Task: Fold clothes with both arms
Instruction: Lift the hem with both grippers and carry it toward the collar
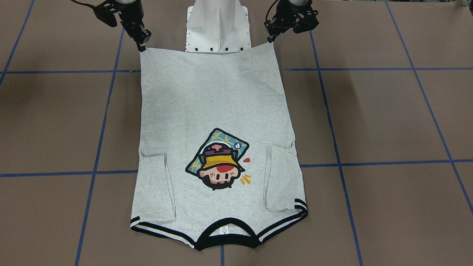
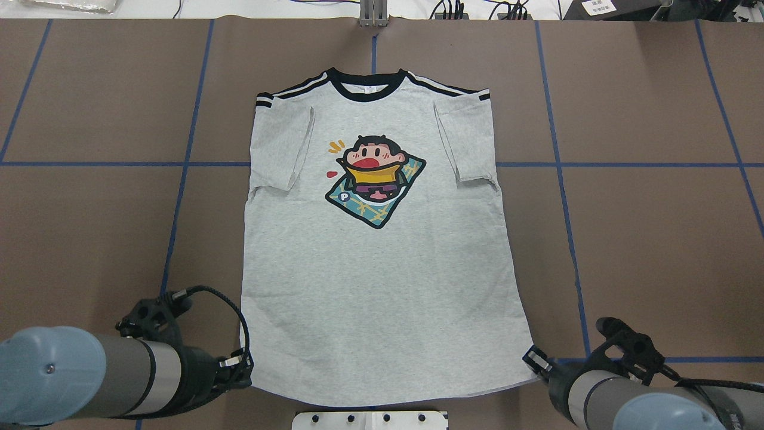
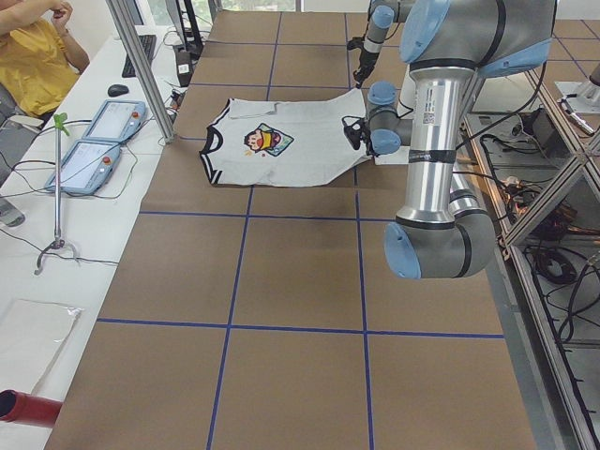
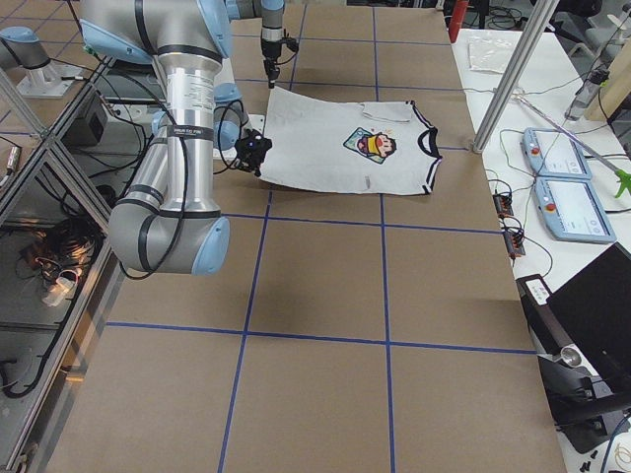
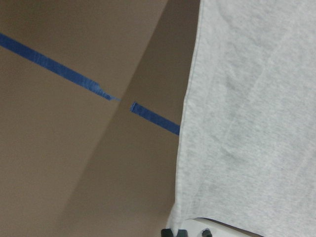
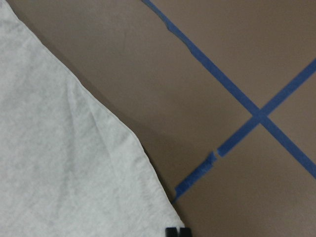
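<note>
Hem corners of the T-shirt (image 1: 214,103) sit pinched in left gripper (image 1: 272,39) and right gripper (image 1: 142,45); thin grip could slip mid-lift.

The left arm (image 2: 119,373) and right arm (image 2: 603,394) angle downward. On the left gripper (image 2: 246,359) and right gripper (image 2: 531,357), the jaws are closed, each pinching one T-shirt (image 2: 376,269) hem corner.

A grey T-shirt's (image 5: 247,123) side edge runs down to a corner pinched between the left claw's (image 5: 174,232) black tips (only the tips show). Beside the cloth lies brown tabletop (image 5: 74,163), shadowed near it and crossed by a blue tape line (image 5: 49,64) with a gap, which meets the cloth's edge.
</note>
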`<state>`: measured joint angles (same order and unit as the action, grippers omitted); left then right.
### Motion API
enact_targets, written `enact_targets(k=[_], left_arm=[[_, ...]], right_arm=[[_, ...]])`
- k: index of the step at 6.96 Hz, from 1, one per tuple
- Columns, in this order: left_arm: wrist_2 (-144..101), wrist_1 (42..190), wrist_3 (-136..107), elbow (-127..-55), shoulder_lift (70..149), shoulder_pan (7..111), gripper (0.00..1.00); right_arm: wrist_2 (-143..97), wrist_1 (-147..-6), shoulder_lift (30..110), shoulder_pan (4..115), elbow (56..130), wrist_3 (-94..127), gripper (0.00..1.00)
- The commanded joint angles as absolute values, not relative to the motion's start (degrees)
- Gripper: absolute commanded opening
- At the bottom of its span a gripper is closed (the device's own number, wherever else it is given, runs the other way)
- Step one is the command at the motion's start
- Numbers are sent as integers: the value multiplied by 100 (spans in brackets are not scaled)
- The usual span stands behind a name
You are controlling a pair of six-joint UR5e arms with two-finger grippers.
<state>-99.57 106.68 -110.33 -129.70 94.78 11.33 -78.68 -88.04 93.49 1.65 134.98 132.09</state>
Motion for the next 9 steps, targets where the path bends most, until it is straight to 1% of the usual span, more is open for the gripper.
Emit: enact_targets(k=[1, 2, 3, 4, 5, 6, 8, 9], left_arm=[[-9975, 10670, -9753, -12824, 9702, 2043, 0], [-9993, 10679, -9234, -12406, 9973, 2535, 0], [-9993, 10696, -8976, -11810, 10445, 2940, 0], [-9993, 10757, -8808, -11238, 10868, 3301, 0], [-9993, 10767, -8667, -10911, 11116, 3548, 0], [-9993, 10880, -8431, -10672, 11153, 3794, 0], [-9984, 11685, -8315, -9787, 11345, 4077, 0], [-9976, 12090, -8323, -9269, 11564, 4217, 0]], right_arm=[[-7883, -8807, 8951, 988, 13387, 11955, 0], [-7910, -8807, 8417, 1472, 12907, 11292, 0], [-7919, -8815, 7872, 1842, 12354, 10937, 0], [-8084, -8824, 7536, 2281, 12027, 10438, 0], [-8330, -8816, 7384, 2668, 11719, 10111, 0], [-8463, -8815, 6939, 3089, 11202, 9698, 0], [-8789, -8789, 6296, 3811, 10340, 9275, 0], [-8833, -8746, 5945, 3962, 9718, 8985, 0]])
